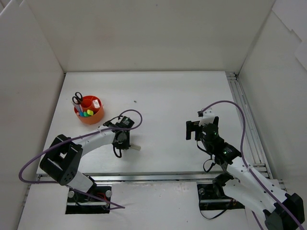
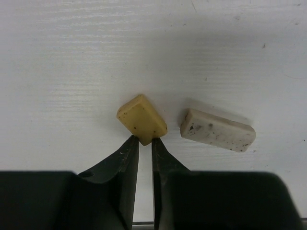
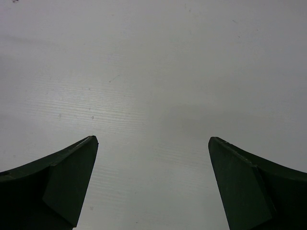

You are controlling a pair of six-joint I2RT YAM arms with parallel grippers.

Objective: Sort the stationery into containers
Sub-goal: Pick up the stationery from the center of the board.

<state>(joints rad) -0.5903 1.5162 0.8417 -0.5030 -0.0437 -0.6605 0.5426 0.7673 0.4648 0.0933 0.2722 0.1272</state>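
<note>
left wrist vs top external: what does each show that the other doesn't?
Left wrist only: a yellow eraser, one corner pinched between the nearly shut jaws of the left gripper, and dark specks on the grey-white eraser lying apart beside it.
Top external only: the orange holder with scissors and highlighters in it, and the right gripper open above the table.
Both: the left gripper down at the table, with the grey-white eraser next to it.
</note>
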